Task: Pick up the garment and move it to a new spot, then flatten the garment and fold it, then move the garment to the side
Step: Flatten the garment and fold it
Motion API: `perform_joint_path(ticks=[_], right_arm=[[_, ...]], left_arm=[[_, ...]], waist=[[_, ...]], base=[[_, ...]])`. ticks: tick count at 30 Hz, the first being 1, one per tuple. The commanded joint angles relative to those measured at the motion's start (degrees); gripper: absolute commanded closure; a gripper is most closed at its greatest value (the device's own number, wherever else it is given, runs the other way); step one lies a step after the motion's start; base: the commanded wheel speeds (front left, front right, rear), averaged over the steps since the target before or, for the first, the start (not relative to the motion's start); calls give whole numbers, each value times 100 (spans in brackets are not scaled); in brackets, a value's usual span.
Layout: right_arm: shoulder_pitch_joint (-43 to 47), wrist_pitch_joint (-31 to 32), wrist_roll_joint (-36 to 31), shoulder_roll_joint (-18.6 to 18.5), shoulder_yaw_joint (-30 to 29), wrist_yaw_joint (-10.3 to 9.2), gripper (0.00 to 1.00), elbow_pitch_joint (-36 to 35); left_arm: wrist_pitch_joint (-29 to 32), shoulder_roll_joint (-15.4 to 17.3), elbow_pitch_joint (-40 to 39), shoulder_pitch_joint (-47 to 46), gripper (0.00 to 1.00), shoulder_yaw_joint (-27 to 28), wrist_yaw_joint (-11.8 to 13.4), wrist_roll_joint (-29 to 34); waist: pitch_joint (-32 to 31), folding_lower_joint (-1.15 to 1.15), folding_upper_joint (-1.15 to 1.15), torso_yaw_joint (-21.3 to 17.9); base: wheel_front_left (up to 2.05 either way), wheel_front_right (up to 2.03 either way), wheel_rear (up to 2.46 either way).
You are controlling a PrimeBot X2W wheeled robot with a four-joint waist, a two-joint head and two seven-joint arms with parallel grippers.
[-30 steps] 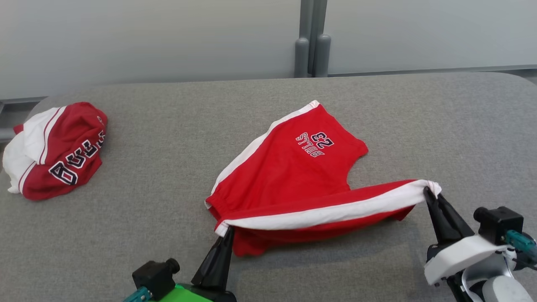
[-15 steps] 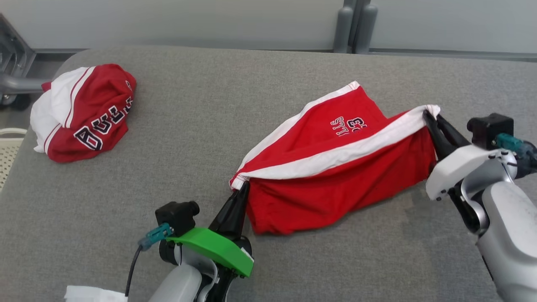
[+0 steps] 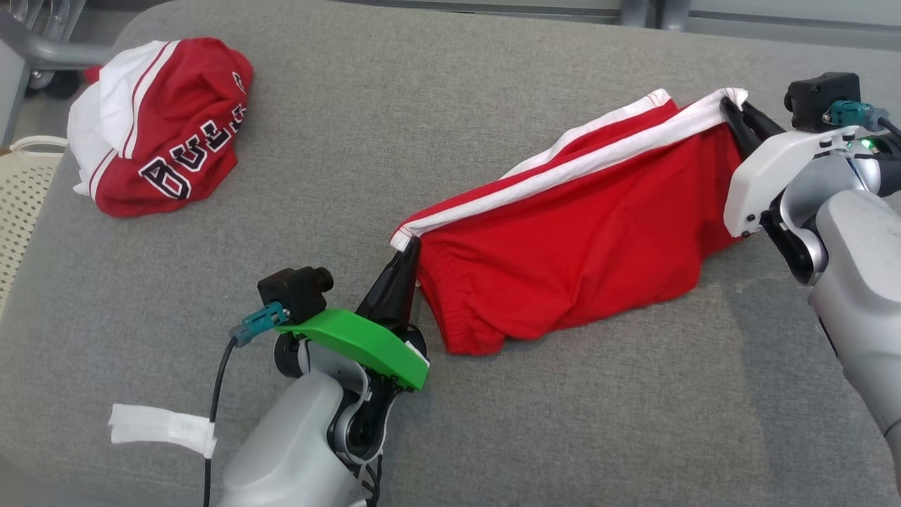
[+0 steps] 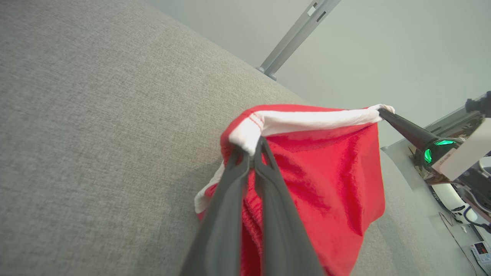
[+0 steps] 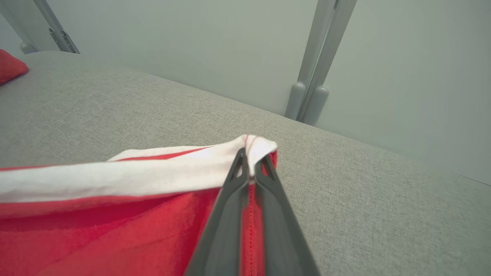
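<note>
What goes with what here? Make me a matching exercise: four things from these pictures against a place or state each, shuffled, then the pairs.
1. red shorts
2. red and white jersey
3. left fingers
4. right fingers

A. shut on the far end of the white stripe
B. crumpled at the far left of the grey surface
C. held stretched between two arms
D. shut on the white stripe's near end

Pairs: 1-C, 2-B, 3-D, 4-A

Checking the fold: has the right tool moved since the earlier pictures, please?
Yes. The right tool moved away from the robot, now level with the crumpled red-and-white jersey.
</note>
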Motion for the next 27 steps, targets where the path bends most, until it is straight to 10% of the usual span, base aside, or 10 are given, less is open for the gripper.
perform_joint_path(ticks=[1, 22, 24, 25, 27], right_arm=[[-89, -7, 46, -49, 37, -1, 100, 53], [-1489, -209, 914, -30, 1583, -1, 100, 1645], [-1546, -265, 983, -18, 1687, -1, 40, 1710], [-1572, -281, 1020, -4, 1736, -1, 0, 1732], [-1622, -338, 1093, -2, 1834, -1, 0, 1771]], left_arm=[[-41, 7, 17, -128, 100, -20, 22, -16], [-194, 6, 596, -825, 100, -653, 241, -885], [-196, 6, 593, -828, 100, -652, 251, -911], [-196, 6, 580, -834, 76, -634, 259, -920], [-197, 7, 534, -837, 28, -578, 290, -846]], waist=[[177, 0, 30, 161], [432, 0, 30, 324], [439, 0, 30, 330], [437, 0, 30, 331], [431, 0, 30, 330]], base=[[0, 0, 0], [0, 0, 0], [0, 0, 0], [0, 0, 0], [0, 0, 0]])
